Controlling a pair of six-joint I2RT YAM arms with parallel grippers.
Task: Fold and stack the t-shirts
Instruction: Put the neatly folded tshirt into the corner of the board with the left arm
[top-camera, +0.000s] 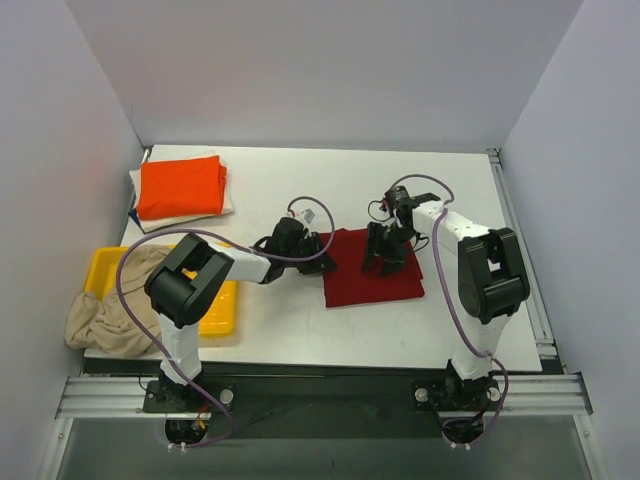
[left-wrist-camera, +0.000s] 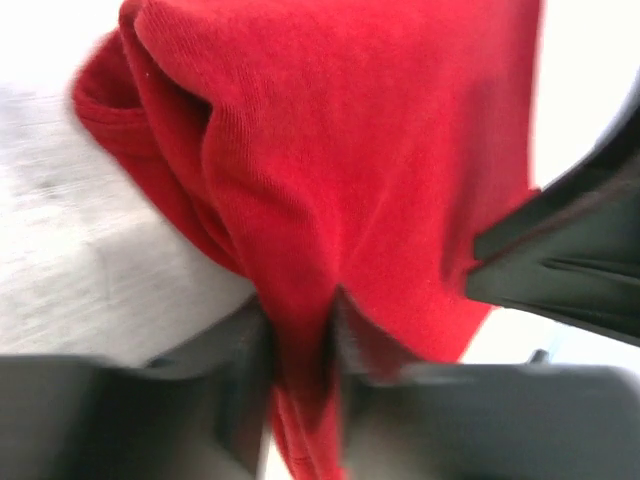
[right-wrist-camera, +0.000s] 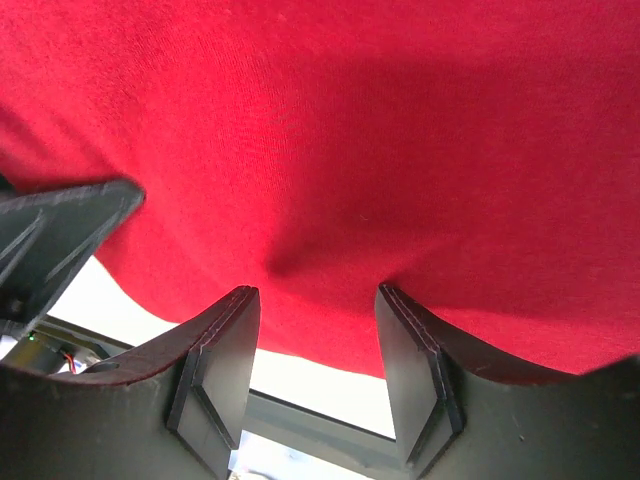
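Table lot: folded and unfolded t-shirts, two arms working on the dark red one.

Left edge: beige t-shirt (top-camera: 100, 310), crumpled, draped over the yellow tray (top-camera: 215, 315) and off the side of the table (top-camera: 300, 330). Back left: orange t-shirt (top-camera: 180, 187), folded, on top of a stack with a white layer (top-camera: 229, 200) showing beneath. Centre: left gripper (top-camera: 323, 262) at the left edge of the dark red t-shirt (top-camera: 370, 285), pinching a bunched fold of it between nearly closed fingers (left-wrist-camera: 235, 390). The shirt lies folded flat, mid-table. Right of centre: right gripper (top-camera: 382, 262) over the shirt's upper part, jaws spread, fingertips (right-wrist-camera: 215, 370) against the cloth, smooth cloth between them; no grip visible.
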